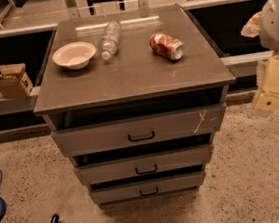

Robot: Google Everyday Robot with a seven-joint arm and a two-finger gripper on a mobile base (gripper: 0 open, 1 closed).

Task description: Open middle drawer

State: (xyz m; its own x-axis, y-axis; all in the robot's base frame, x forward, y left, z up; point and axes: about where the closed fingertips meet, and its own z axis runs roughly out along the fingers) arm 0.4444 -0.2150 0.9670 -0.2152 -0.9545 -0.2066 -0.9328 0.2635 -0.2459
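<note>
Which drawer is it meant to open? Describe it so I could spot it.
Find the grey cabinet with the bowl, bottle and red can on top; three drawers stack down its front. The middle drawer sits between the top drawer, marked by a pale scratch at its right, and the smallest-looking bottom drawer; its own front is plain. The claw hangs right of the cabinet.

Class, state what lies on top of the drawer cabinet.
A white bowl, a lying plastic bottle, a toppled red can. The middle drawer's inside is covered. The hand hangs right of the cabinet.
</note>
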